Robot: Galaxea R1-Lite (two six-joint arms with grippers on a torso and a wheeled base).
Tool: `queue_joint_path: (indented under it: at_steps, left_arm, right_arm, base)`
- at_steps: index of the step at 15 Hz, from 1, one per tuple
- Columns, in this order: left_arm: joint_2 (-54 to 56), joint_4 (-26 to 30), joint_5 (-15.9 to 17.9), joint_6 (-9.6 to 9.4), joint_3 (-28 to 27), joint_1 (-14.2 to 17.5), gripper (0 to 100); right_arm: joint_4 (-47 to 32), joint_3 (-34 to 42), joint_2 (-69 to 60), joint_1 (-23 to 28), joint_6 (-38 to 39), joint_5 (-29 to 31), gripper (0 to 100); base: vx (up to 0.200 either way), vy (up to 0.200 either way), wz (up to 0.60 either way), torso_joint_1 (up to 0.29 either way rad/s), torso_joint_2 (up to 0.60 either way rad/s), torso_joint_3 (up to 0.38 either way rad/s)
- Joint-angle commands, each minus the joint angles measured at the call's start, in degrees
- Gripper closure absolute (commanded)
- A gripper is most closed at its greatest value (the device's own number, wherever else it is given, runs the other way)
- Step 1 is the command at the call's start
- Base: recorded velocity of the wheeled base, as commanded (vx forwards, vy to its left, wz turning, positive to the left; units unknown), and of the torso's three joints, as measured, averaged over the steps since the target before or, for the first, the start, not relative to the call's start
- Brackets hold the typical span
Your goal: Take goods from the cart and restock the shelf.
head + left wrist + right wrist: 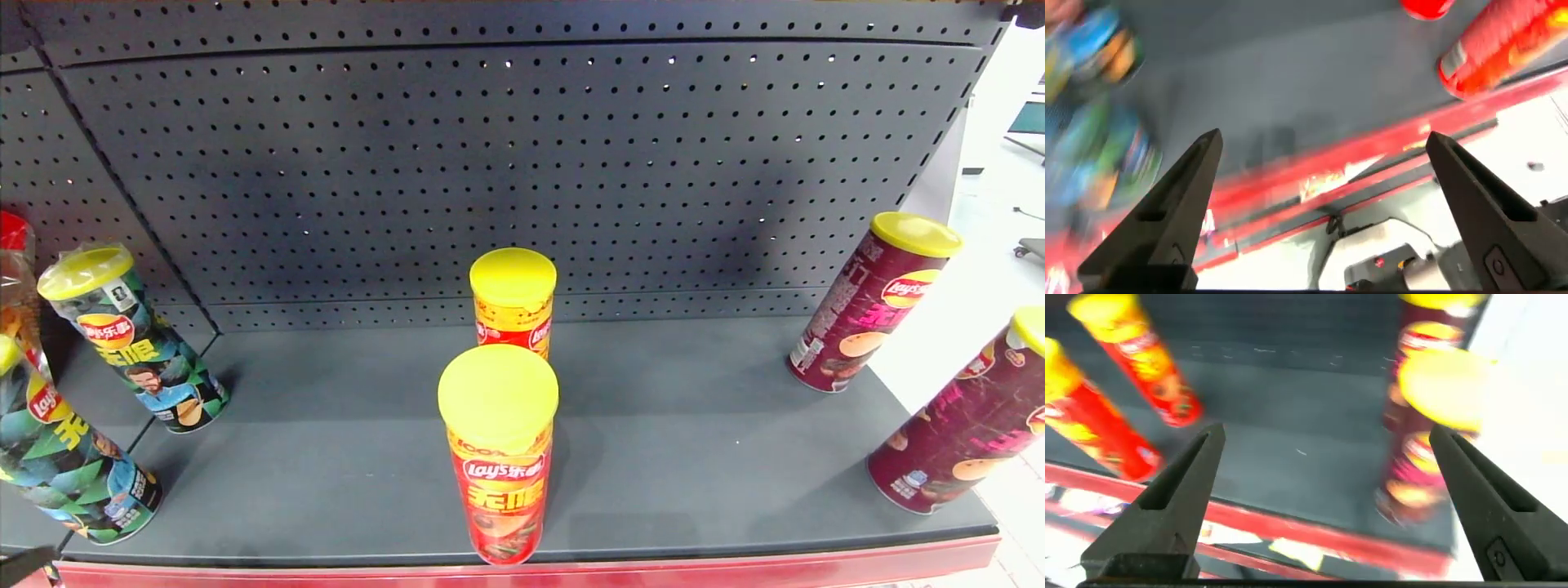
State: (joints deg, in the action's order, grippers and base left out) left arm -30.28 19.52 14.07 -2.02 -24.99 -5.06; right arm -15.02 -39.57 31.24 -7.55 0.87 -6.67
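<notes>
Head view: shelf with cans upright, long axes vertical. Red cans at 6 o'clock and centre, green cans at 9, maroon cans at 3. Left gripper spread wide, empty, off the front lip nearer the green cans. Right gripper equally wide, empty, nearer the maroon cans. Bare floor either side of the red cans, probably within reach of either arm.

Soft, even light falls on the dark shelf; faint broad shadows cross the pegboard back. The room beyond its right end glares white. The green cans at left and maroon cans at right lean outward, bent by the lens. Both wrist views are motion-smeared.
</notes>
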Motion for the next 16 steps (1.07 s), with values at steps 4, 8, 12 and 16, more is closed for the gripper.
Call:
queue_joint_path:
  at_steps: [4, 8, 12, 16]
  left_arm:
    - [25.7, 15.8, -2.2, 1.14, 1.8, 2.0, 0]
    - [25.8, 15.6, -5.3, 1.06, 5.7, 2.0, 0]
    - [25.8, 12.3, -9.8, 1.85, 8.6, 2.1, 0]
    - [25.8, -13.5, -8.9, 1.94, 20.7, 2.2, 0]
  right_arm:
    - [-15.3, 4.3, -18.4, 8.2, -2.6, 1.3, 0]
    - [-11.4, 20.7, -25.5, 12.6, -6.2, 3.6, 0]
    - [8.3, 34.8, -25.5, 12.6, -6.2, 0.3, 0]
    - [16.7, 38.5, -25.5, 12.6, -6.1, 7.5, 0]
  base:
    - [0.0, 0.0, 0.0, 0.0, 0.0, 0.0]
    - [0.0, 0.0, 0.0, 0.0, 0.0, 0.0]
    - [0.0, 0.0, 0.0, 0.0, 0.0, 0.0]
    - [0.0, 0.0, 0.0, 0.0, 0.0, 0.0]
